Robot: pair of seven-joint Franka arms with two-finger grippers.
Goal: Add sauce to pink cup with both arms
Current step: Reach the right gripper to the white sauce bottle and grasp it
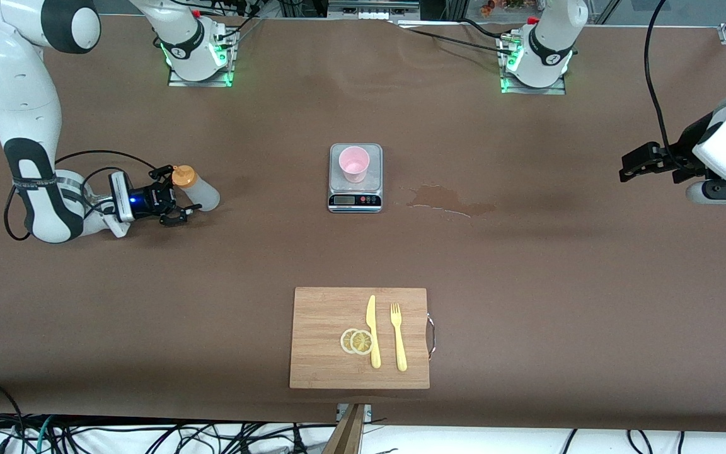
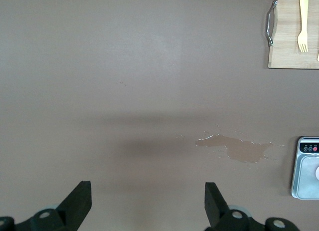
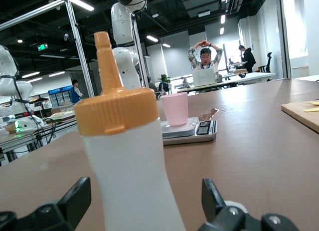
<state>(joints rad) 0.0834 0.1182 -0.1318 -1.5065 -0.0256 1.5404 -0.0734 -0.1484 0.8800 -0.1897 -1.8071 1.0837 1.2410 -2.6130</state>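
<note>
Right tool (image 1: 177, 198) spread wide, sauce bottle (image 1: 196, 189) upright between its fingers, ungripped

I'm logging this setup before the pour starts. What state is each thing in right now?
Sauce bottle: capped, upright on the table, between the right gripper's open fingers, not yet gripped.
Pink cup: upright on the scale, looks empty.
Right gripper: open, around the bottle.
Left gripper: open, empty, waiting above its end of the table.
Spill: wet patch beside the scale.
</note>
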